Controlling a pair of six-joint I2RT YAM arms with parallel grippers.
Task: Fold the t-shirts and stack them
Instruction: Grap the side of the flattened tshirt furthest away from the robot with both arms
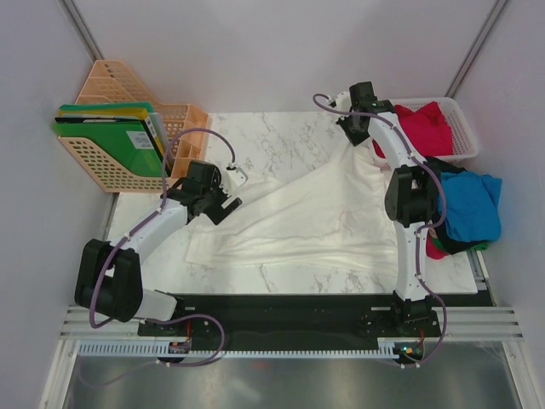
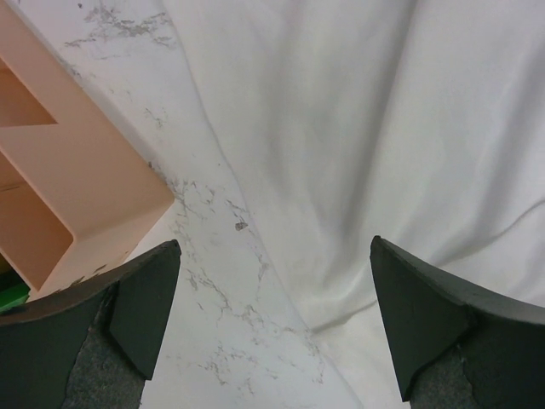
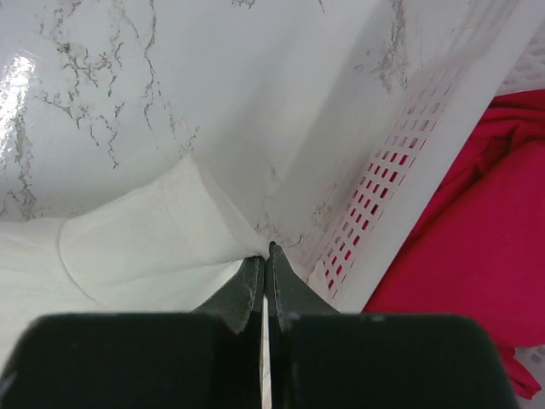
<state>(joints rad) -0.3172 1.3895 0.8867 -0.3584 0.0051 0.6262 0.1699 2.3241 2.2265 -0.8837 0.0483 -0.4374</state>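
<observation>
Left hand (image 2: 274, 245) wide open over white t-shirt (image 1: 315, 213) left edge; right hand (image 3: 266, 254) clenched on far-right sleeve (image 3: 145, 239), near basket (image 3: 409, 162).

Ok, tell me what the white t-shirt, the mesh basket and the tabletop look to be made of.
The white t-shirt: soft matte cloth, likely cotton; it drapes in folds and shows a stitched sleeve hem. The mesh basket: rigid white plastic, by its moulded slots. The tabletop: smooth marble-look surface, grey veins and glare; stone or laminate, cannot tell.
</observation>
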